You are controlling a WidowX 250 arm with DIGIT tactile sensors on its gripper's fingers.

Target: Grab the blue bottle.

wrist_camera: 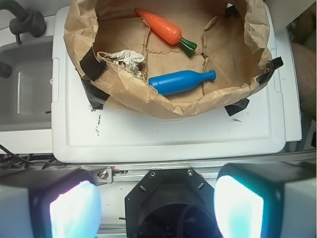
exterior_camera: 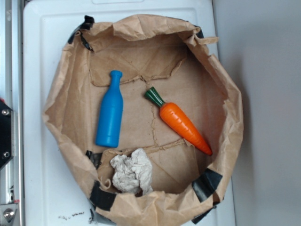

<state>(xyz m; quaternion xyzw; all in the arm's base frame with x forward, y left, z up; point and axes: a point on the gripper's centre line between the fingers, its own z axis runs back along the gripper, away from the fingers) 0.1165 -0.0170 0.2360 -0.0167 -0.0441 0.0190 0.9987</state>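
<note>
Jaws are spread wide and hold nothing, well apart from the blue bottle (wrist_camera: 181,82), which lies inside the paper bag (wrist_camera: 148,106) beside the carrot (wrist_camera: 165,29). Approach and grasp are both left.

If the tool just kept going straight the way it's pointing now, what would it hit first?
Probably the white lid in front of the paper bag's near wall, short of the blue bottle. The tool is open, and depth is unclear.
</note>
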